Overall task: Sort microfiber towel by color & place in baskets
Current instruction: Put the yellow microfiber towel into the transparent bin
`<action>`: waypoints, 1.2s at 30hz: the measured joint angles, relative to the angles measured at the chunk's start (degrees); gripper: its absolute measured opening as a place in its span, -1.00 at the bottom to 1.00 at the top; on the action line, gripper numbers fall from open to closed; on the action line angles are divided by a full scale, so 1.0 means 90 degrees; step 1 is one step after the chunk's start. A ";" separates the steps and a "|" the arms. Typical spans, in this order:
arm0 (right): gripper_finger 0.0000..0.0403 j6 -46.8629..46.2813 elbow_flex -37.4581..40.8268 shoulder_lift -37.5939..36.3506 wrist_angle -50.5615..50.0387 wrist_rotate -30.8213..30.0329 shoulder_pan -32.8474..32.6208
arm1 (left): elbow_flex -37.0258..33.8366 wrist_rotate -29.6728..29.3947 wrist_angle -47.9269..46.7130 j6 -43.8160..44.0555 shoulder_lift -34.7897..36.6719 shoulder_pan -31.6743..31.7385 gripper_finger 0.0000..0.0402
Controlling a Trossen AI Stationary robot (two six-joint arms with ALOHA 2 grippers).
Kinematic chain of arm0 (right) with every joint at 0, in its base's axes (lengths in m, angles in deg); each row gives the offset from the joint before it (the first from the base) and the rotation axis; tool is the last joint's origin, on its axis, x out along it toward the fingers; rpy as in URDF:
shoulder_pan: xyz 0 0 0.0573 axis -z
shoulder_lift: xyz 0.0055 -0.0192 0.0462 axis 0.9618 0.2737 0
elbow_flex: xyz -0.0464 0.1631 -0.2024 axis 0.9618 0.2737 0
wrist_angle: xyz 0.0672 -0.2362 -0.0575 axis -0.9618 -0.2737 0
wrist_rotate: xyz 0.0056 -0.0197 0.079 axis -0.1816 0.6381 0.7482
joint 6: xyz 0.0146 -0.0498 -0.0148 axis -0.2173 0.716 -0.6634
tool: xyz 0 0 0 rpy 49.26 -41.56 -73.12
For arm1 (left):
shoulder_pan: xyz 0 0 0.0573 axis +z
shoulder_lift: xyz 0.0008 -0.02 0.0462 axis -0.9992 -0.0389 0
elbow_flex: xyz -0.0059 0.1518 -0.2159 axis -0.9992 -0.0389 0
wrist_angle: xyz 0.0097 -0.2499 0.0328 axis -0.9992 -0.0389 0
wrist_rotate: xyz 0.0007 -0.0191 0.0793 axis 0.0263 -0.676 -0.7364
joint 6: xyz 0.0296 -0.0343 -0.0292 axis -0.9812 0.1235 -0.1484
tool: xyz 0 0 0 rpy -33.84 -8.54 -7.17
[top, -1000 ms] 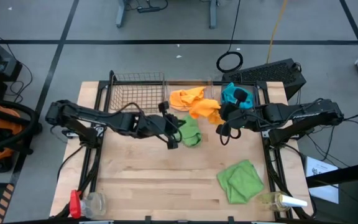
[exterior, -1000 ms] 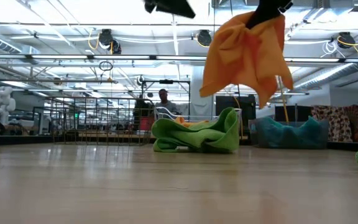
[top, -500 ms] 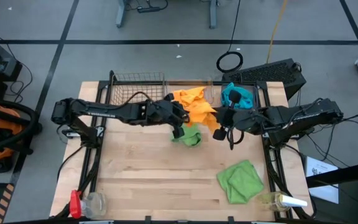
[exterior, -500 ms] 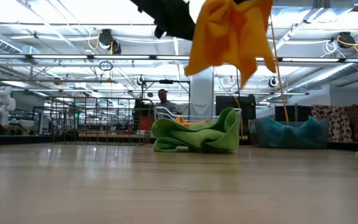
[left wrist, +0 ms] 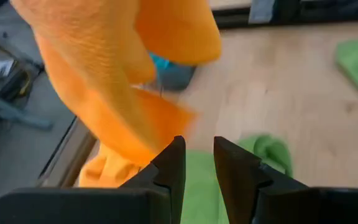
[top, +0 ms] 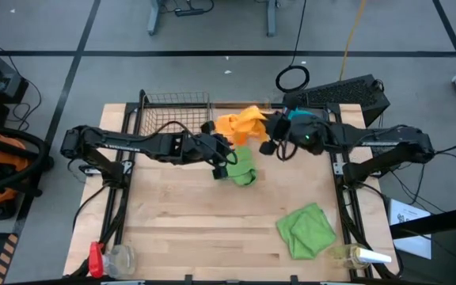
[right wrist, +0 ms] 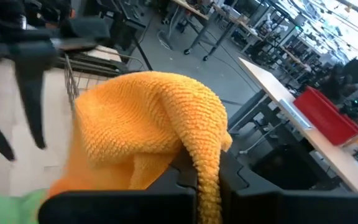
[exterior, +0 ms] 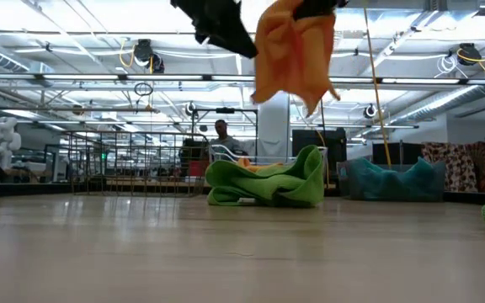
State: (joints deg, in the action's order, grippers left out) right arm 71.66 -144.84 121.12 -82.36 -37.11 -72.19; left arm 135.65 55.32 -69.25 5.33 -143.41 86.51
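Observation:
My right gripper [top: 269, 133] is shut on an orange towel [exterior: 295, 52], high over the table's far side by the clear tub [top: 269, 107]. More orange cloth [top: 229, 124] lies in that tub. My left gripper [top: 222, 158] hovers just left of it, fingers a little apart [left wrist: 199, 163] and empty, above a crumpled green towel [top: 242, 166] that lies on the table. A second green towel [top: 307, 229] lies folded near the right front. A teal towel [top: 301, 120] fills the dark grey tub. The wire-mesh basket [top: 172, 115] stands at the far left. My right gripper pinches a bunched fold of the orange towel [right wrist: 194, 146] between its two fingers; the cloth drapes over the fingertips and hides the exact spot. The towel [exterior: 297, 71] is lifted clear of the table and hangs slack below the gripper.
A bottle with a red cap [top: 105, 257] lies at the near left corner and another bottle [top: 355, 255] at the near right. A keyboard [top: 343, 93] sits beyond the far right edge. Bare wood [top: 188, 222] spans the table's near half.
My right gripper has carried the orange towel toward the far edge and to the left, from beside the green towel to over the clear tub; the towel swings as it hangs. My left gripper has sunk a little above the crumpled green towel and shifted slightly toward the far edge.

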 joint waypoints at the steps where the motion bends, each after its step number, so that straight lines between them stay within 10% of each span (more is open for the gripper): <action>1: -0.98 0.0105 0.0004 0.0079 0.0122 0.0129 0.0140 | -0.0001 -0.0026 -0.0181 0.0087 0.0032 0.0001 -0.55; 16: -0.98 0.0789 0.0005 0.1457 0.0681 0.1917 0.1974 | -0.0006 -0.0890 -0.0934 0.0554 0.0045 -0.0421 -0.55; 29: -0.98 0.1183 0.0005 0.1764 0.1072 0.2895 0.2505 | -0.1303 -0.1260 0.0467 0.0423 0.0345 -0.0405 -0.55; 36: -0.98 0.1495 0.0017 0.1495 0.0876 0.2109 0.2435 | -0.1998 -0.1260 0.1164 0.0484 0.0627 -0.0512 -0.55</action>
State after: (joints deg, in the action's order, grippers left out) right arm 85.11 -144.69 134.58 -74.47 -18.12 -50.28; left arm 117.67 43.98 -58.78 9.69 -137.76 81.89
